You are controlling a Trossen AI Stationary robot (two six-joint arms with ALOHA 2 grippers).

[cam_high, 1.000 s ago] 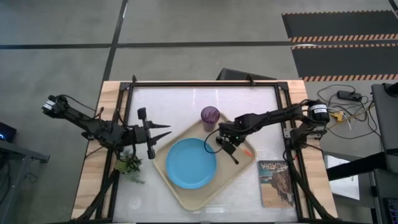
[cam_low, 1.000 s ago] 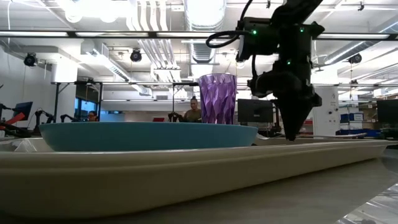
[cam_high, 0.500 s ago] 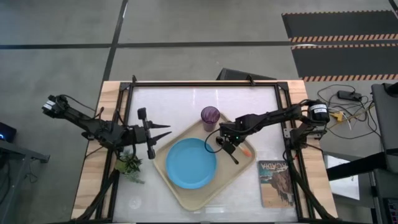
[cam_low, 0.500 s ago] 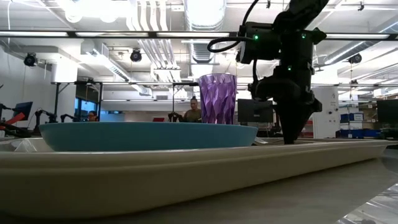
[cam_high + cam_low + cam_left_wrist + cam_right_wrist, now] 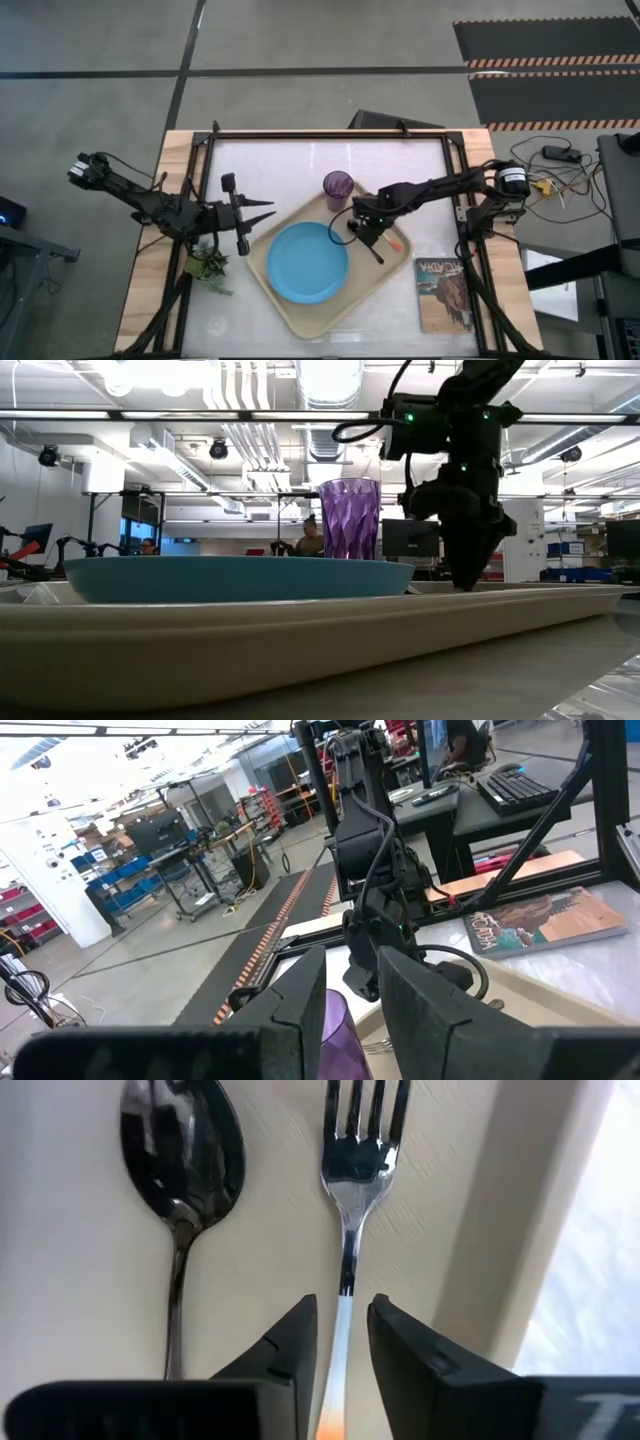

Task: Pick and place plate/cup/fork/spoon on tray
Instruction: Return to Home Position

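Finds all four pieces on the tray (image 5: 362,288): the plate (image 5: 308,262) across its middle, the cup (image 5: 338,187) upright at the far corner just beside the plate, and the spoon (image 5: 182,1160) and fork (image 5: 350,1190) laid side by side, apart, heads pointing the same way, with the fork between the spoon and the raised rim. Catches the right gripper (image 5: 342,1310) low over the fork's shaft, fingers a little apart on either side of it and not pinching it. Places the left gripper (image 5: 272,212) off the tray's left corner, above the table (image 5: 290,160), fingers spread and holding nothing. Suggests, on this layout, placing complete and only the right arm's withdrawal to its rest pose left to do. Takes in a pale table top framed by black rails on a wooden base, with a printed book (image 5: 442,293) lying just beside the tray on the right and a small green sprig (image 5: 210,265) under the left arm. Looks beyond into a bright open workshop with ceiling ducts, strip lights, racks and desks, and a person (image 5: 312,538) seated far back.
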